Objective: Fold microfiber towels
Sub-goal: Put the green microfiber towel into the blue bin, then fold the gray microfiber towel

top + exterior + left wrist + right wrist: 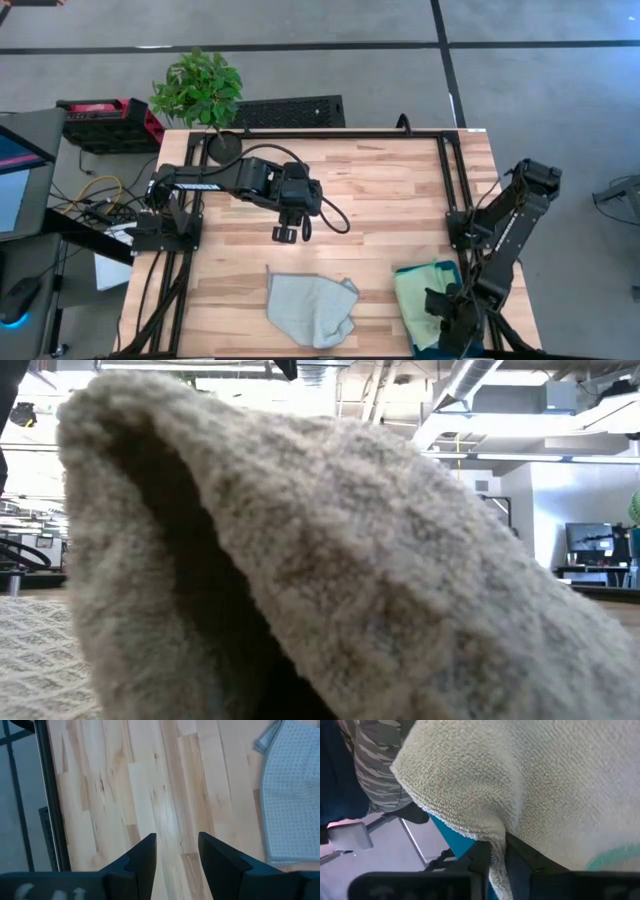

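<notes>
A light green microfiber towel (422,298) lies draped over a teal bin (451,836) at the table's near right corner. My right gripper (446,320) is at the towel's near edge, shut on a piece of it. A pale grey-blue towel (312,310) lies crumpled on the wood near the front edge and fills the low view (400,560). My left gripper (290,233) hangs open above bare wood at the table's middle (177,855), with that towel (290,795) off to one side. My right gripper pinches a narrow drooping fold at the light green towel's edge (496,851) between its two fingers. The fingers come slanting down from above. The rest of the towel spreads slack over the teal bin; one layer or several, I cannot tell.
A potted plant (197,88) stands at the far left corner. Black frame rails (450,170) run along the table's sides and back. Beyond the near right edge a person in camouflage cloth (375,760) shows. Bare wood lies between the two towels.
</notes>
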